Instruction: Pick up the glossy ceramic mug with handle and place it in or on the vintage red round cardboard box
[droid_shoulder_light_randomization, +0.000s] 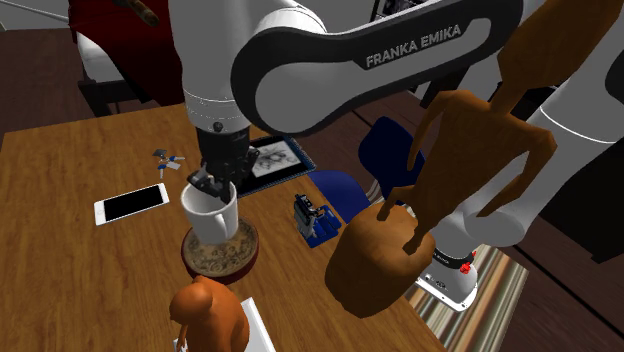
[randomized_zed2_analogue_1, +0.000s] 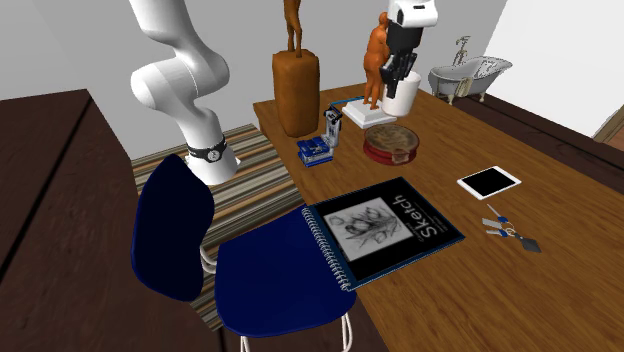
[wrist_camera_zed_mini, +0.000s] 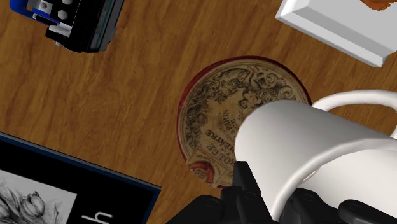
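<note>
Pinching the rim wall of a plain white mug (droid_shoulder_light_randomization: 212, 217) between the black fingers (wrist_camera_zed_mini: 245, 181) of the gripper (droid_shoulder_light_randomization: 214, 186), one inside and one outside, with the tips lost behind the mug's glossy curve. Hangs upright just under the jaws, thin handle arching out to one side in the wrist view. Covers roughly a third of the round box (wrist_camera_zed_mini: 219, 121) directly beneath the jaws. Looks clear of that lid in the second exterior view, yet overlaps it from the shoulder. Shows a dark red rim and a tan lid crowded with ornate, worn print, the lettering only partly legible. Set flat on a wood-grain table (wrist_camera_zed_mini: 127, 114). Cut off at the wrist view's edges: a spiral-bound sketchbook (wrist_camera_zed_mini: 57, 191) close beside the jaws, a blocky blue-and-black gadget (wrist_camera_zed_mini: 76, 22) farther out, and a white slab (wrist_camera_zed_mini: 337, 28) beyond the mug.
</note>
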